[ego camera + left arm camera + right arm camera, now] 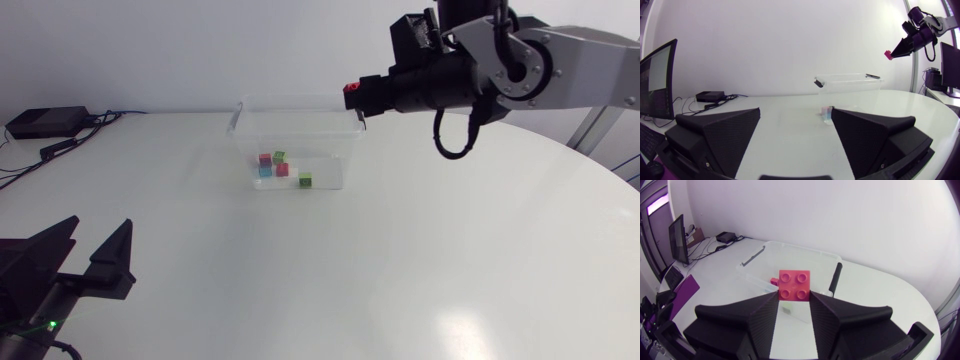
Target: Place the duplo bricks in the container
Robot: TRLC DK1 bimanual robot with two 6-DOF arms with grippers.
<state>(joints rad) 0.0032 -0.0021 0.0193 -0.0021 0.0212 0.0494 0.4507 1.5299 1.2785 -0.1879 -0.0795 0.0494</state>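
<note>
Several bricks point(280, 168) lie in the container point(330, 175); my right hand point(352, 97) grips one red brick point(795, 285) over its rim, left hand point(85, 250) wide open.

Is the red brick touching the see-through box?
Apart. The left wrist view shows the red brick, held in the right tool, high above the box, with empty air between.
</note>
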